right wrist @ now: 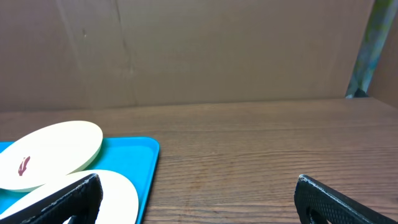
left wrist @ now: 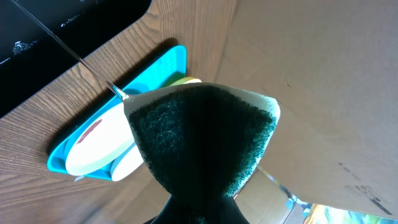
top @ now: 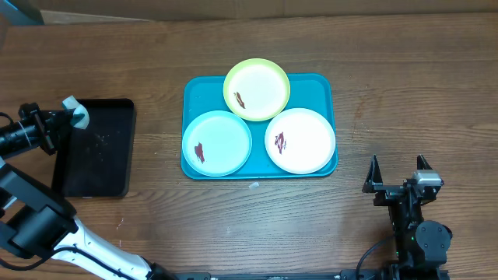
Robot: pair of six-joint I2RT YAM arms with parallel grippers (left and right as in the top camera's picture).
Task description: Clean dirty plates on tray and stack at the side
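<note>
1. Turquoise tray [top: 319,81] holds three smeared plates: yellow-green plate [top: 257,89], pale blue plate [top: 217,142], white plate [top: 300,140].
2. Left gripper [top: 74,117] pinches a green scouring sponge [left wrist: 202,143] over the black tray [top: 97,155].
3. Right gripper [top: 398,167] gapes wide, empty, right of the turquoise tray.

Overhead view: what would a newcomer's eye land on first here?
The turquoise tray in the middle of the table stands out first. It carries a yellow-green plate, a pale blue plate and a white plate, each with a dark-red smear. At the left, the left tool grips a dark green scrubbing pad at the black tray's corner, and the right tool sits open at lower right.
</note>
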